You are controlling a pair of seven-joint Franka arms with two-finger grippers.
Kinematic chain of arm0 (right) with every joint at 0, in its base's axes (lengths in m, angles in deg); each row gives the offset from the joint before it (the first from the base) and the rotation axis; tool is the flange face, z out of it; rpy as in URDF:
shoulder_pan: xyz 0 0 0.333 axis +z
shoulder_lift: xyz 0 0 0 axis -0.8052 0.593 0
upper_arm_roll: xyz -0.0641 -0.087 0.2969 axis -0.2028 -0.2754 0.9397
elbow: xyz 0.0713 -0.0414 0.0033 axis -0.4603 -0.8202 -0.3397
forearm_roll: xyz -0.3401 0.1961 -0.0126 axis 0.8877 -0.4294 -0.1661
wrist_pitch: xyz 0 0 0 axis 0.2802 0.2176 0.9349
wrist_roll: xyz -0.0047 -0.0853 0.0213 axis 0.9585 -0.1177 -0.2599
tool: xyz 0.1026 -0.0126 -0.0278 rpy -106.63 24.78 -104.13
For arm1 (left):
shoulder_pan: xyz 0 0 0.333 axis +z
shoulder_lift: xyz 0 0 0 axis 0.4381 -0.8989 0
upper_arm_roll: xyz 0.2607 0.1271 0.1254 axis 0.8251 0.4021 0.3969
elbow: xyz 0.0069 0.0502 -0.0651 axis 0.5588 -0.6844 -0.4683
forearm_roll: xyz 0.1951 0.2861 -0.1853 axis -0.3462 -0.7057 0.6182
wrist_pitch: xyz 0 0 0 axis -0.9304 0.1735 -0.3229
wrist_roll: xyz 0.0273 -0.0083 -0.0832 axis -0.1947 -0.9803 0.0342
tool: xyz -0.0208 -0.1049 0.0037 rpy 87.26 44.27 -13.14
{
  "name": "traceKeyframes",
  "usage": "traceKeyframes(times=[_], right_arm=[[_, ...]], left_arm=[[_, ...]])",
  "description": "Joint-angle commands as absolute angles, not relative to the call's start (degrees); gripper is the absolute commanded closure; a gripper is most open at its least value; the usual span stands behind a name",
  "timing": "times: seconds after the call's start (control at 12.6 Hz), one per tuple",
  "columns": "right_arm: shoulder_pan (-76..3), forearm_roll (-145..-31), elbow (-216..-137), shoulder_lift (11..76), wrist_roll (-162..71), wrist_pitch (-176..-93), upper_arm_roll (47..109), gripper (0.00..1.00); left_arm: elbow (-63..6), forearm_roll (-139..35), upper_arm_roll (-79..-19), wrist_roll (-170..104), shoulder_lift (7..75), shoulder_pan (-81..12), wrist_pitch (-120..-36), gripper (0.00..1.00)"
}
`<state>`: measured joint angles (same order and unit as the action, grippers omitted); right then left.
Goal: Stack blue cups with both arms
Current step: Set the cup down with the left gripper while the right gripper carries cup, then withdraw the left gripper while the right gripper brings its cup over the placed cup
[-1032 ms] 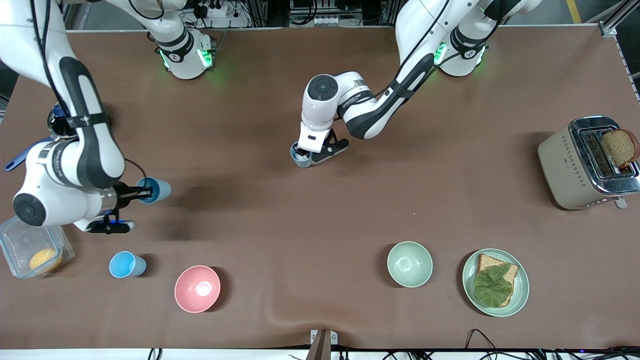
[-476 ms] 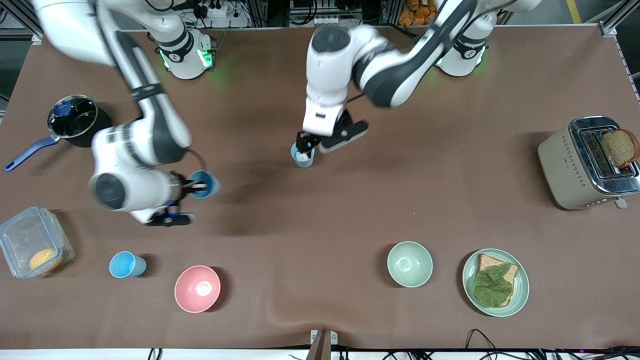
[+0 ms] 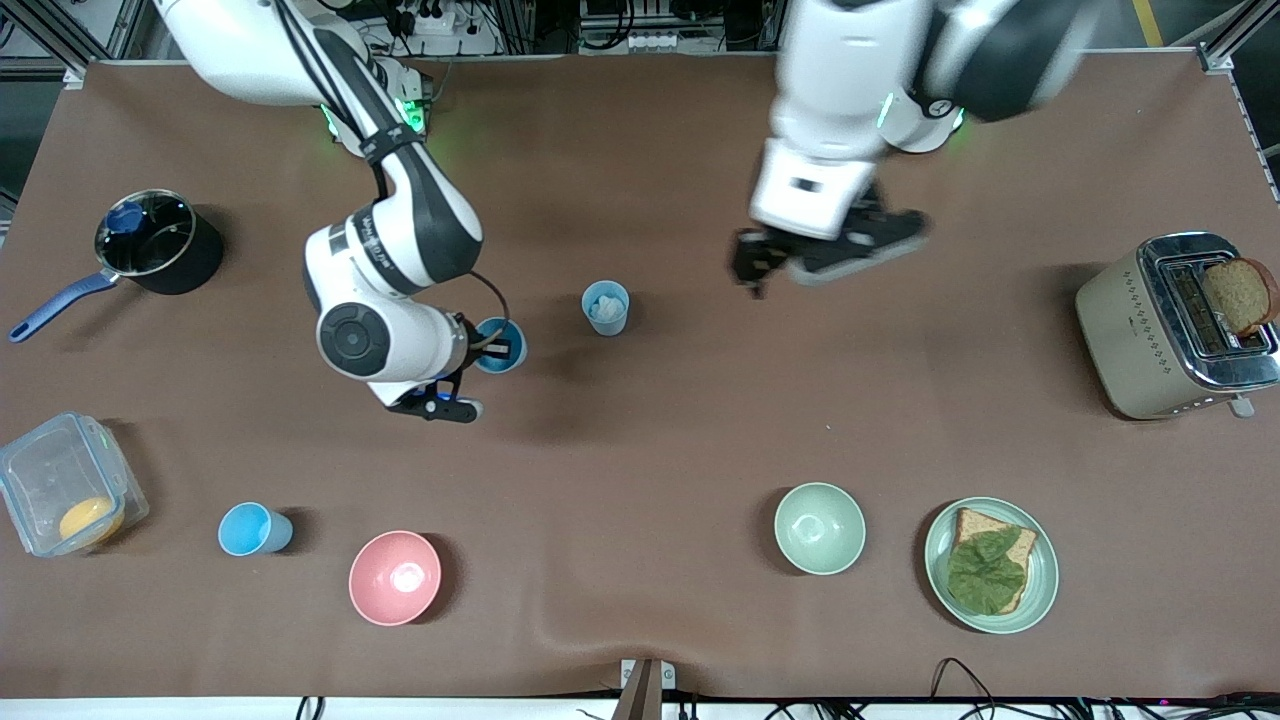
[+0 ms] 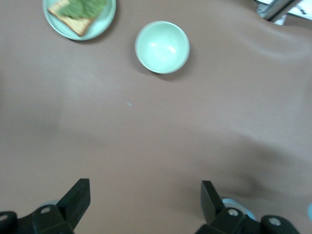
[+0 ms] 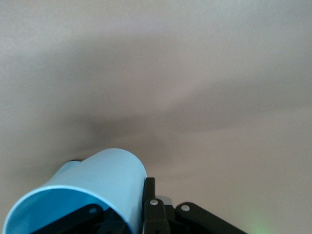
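Observation:
A paler grey-blue cup [image 3: 606, 306] stands upright and alone mid-table. My right gripper [image 3: 495, 347] is shut on a bright sky-blue cup [image 3: 499, 344], held roughly upright in the air beside the grey-blue cup, toward the right arm's end. The right wrist view shows that cup [image 5: 92, 187] between my fingers [image 5: 149, 195], mouth toward the camera. My left gripper [image 3: 757, 265] is open and empty, raised over bare table toward the left arm's end; its fingers [image 4: 74, 199] stand wide apart. Another sky-blue cup [image 3: 252, 529] stands near the front edge.
A pink bowl [image 3: 394, 577], a pale green bowl [image 3: 819, 527] and a plate [image 3: 1040, 590] with bread and a leaf stand near the front. A black pot [image 3: 155, 243] and a clear container [image 3: 62, 492] are at the right arm's end, a toaster [image 3: 1150, 330] at the left arm's.
My left gripper let go of the grey-blue cup, rose and moved toward the left arm's end. My right arm carried the sky-blue cup toward the grey-blue cup.

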<state>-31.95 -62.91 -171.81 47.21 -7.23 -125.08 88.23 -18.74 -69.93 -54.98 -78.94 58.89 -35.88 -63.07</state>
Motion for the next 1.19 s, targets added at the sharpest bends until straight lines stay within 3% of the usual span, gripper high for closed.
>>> traceKeyframes(times=[0.0,0.56,1.11], right_arm=[[-25.7,-64.1,-173.9,45.5,1.5,-126.9,87.6,1.0],[-18.2,-64.1,-186.5,39.7,10.4,-134.7,87.7,1.0],[-15.2,-66.0,-186.4,41.4,10.9,-143.3,87.7,1.0]], left_arm=[[-19.8,-67.3,-55.5,-67.2,62.8,-28.6,-58.8,0.0],[-19.7,-67.3,-55.4,-49.6,65.4,-18.2,-54.9,0.0],[-20.3,-67.4,-55.7,-46.2,65.4,-18.3,-54.2,0.0]])
